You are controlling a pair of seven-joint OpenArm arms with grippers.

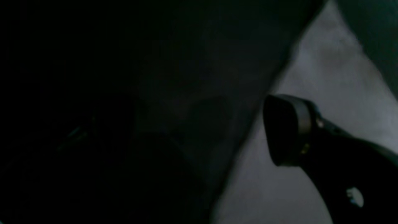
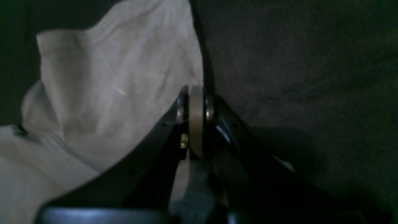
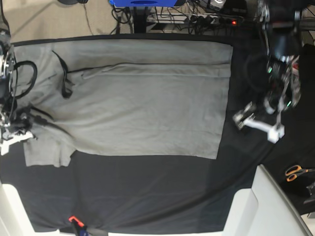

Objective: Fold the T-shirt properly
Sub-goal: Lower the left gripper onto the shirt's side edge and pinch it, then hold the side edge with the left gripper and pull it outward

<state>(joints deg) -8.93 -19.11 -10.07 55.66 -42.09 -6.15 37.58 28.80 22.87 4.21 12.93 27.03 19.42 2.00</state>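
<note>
Right gripper [image 2: 196, 102]: clenched, its pads pressed flat together beside the pale cloth; whether any fabric sits between them I cannot tell, though from overhead it rests right at the sleeve end of the shirt.
Left gripper [image 3: 259, 121]: released, jaws spread wide, hovering just past the hem, touching nothing.
Left finger [image 1: 286, 129]: one dark pad shows in its own camera, poised over a strip of grey cloth where that meets the dark cover.
T-shirt [image 3: 142, 103]: spread across the far half of the desk, collar end toward the right arm, hem toward the left arm; the far long edge already lies turned in as a straight fold, and a short sleeve pokes out at the near corner by the right gripper.
Black cloth [image 3: 157, 191]: covers the desk [image 3: 273, 206] and lies bare along the near side.
Scissors [image 3: 295, 172]: well apart, past the desk's edge.
Risk, grip: I reckon a shallow pinch could slip once lifted, dropping the sleeve in a heap.
Risk, layers: the pads may catch the black cloth too, dragging it and rumpling the shirt.
Risk, lone pull: with only one arm holding, a tug could skew the existing fold.
</note>
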